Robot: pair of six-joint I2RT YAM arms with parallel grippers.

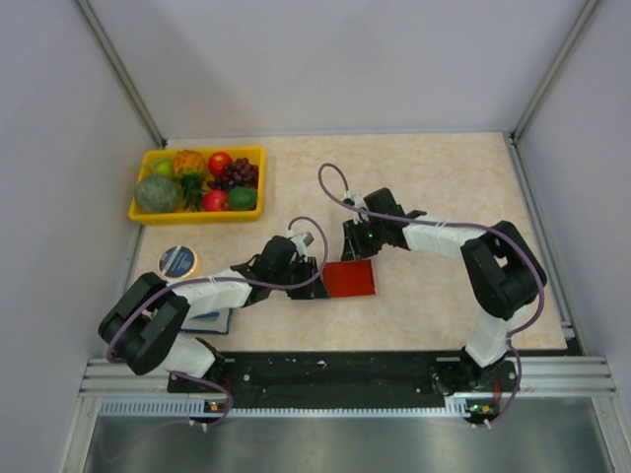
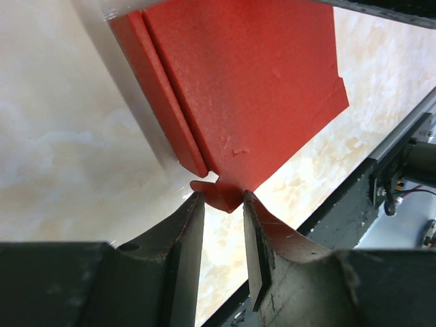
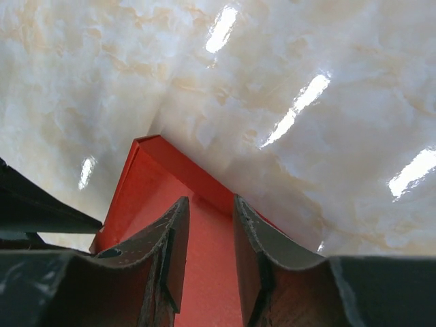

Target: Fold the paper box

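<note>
The red paper box (image 1: 351,279) lies on the table between the two arms, partly folded, with raised side walls. In the left wrist view the paper box (image 2: 245,88) fills the upper frame, a folded strip along its left edge. My left gripper (image 2: 221,201) is at the box's left edge, its jaws a narrow gap apart, and a small curled red tab (image 2: 219,193) sits between the fingertips. My right gripper (image 3: 208,208) is over the box's far side with its jaws slightly apart. Its fingertips (image 3: 178,211) are down inside the paper box (image 3: 150,184) next to the upright wall.
A yellow fruit tray (image 1: 144,211) stands at the back left. A round blue-and-white lid (image 1: 177,261) lies just behind the left forearm. A blue notebook (image 1: 212,321) lies under the left arm. The black rail (image 1: 325,372) runs along the near edge.
</note>
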